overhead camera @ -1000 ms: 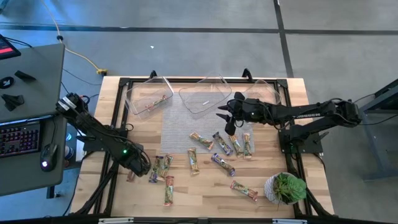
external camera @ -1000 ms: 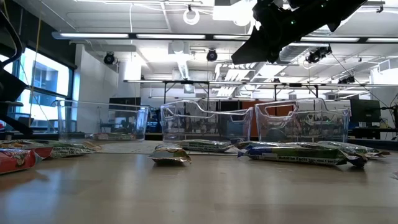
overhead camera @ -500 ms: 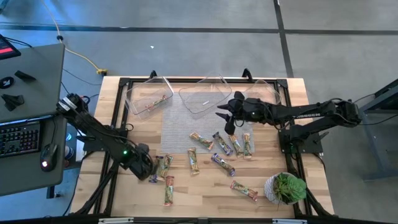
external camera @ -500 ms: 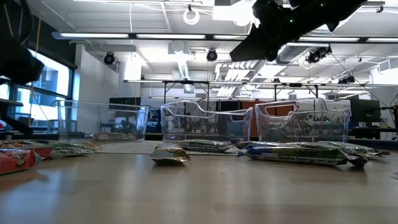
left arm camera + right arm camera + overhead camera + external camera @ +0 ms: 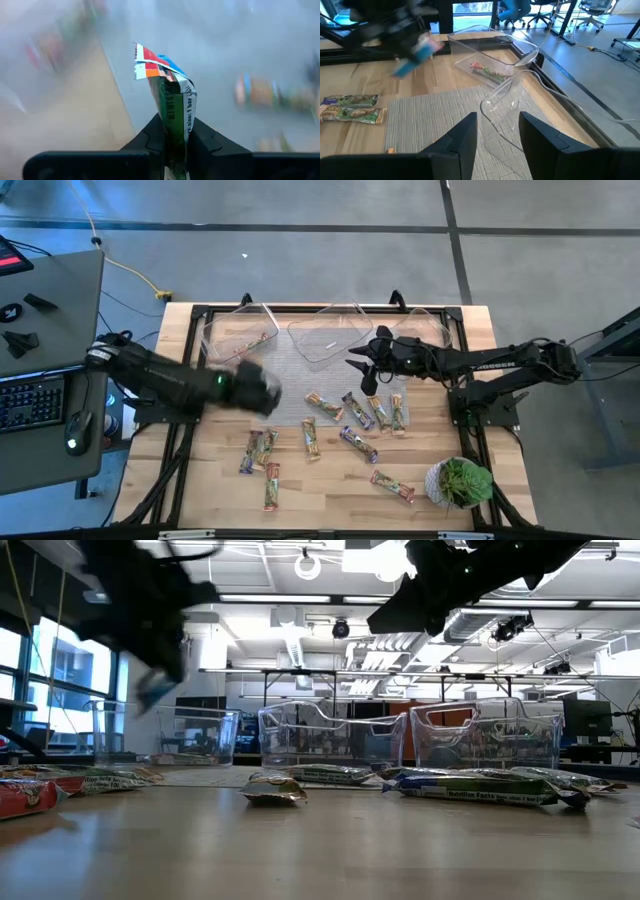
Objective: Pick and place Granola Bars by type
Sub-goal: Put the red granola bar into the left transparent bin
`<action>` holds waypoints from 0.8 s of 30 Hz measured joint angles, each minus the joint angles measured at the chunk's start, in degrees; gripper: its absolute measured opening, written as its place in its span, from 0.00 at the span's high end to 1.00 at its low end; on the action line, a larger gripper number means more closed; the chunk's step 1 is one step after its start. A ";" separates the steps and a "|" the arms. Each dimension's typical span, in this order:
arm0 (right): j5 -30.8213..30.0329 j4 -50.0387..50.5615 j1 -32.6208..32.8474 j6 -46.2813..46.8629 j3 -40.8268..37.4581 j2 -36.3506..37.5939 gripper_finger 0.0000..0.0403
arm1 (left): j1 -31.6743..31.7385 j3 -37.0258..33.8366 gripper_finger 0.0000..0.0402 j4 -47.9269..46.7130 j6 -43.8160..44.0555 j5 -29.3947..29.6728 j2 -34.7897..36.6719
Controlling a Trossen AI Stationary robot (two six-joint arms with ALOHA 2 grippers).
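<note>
Granola bars on a wooden tabletop (image 5: 330,485), one carried by the left gripper (image 5: 175,142).

One green bar with a red-orange end (image 5: 172,95) is pinched on edge between the left gripper's pressed fingers, raised above the tabletop near the left tub (image 5: 238,337). The wrappers are judged light, thin, crinkly and slippery, so a pinch across the short middle is judged best. Ten bars are counted loose on the tabletop in the high view, three near the left and seven right of them; one more (image 5: 487,72) lies in the left tub. Three clear tubs are counted. The right gripper (image 5: 495,127) hangs spread and empty above the middle tub (image 5: 330,335).
</note>
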State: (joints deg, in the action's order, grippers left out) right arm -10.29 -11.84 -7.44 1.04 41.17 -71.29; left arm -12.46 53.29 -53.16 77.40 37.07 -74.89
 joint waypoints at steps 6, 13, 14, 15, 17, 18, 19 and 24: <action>1.36 0.13 -0.02 0.00 0.00 0.00 0.68 | 18.23 5.79 0.90 -0.16 -23.67 2.38 0.04; 3.02 0.26 -0.01 0.00 0.00 0.00 0.68 | 36.19 7.05 0.90 1.14 -44.89 -5.19 0.04; 3.02 0.28 -0.02 0.02 0.00 0.00 0.68 | 38.26 7.05 0.90 1.15 -45.89 -5.35 0.04; 3.02 0.28 -0.02 0.00 0.01 0.00 0.68 | 40.19 7.05 0.90 1.18 -46.38 -5.39 0.04; 3.02 0.37 -0.02 0.00 0.00 0.00 0.68 | 43.73 7.03 0.90 1.34 -47.82 -5.41 0.04; 3.02 0.37 -0.02 0.00 0.00 0.00 0.68 | 45.45 7.03 0.90 1.69 -49.12 -5.43 0.04; 3.02 0.38 -0.02 0.01 0.00 0.00 0.68 | 47.17 7.03 0.90 1.82 -50.69 -5.46 0.04; 3.02 0.44 0.00 0.00 0.00 0.00 0.68 | 54.01 7.02 0.89 3.59 -56.27 -11.59 -1.29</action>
State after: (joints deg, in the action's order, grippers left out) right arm -7.27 -11.40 -7.44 1.04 41.17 -71.29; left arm 41.55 60.31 -49.58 21.13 25.48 -76.18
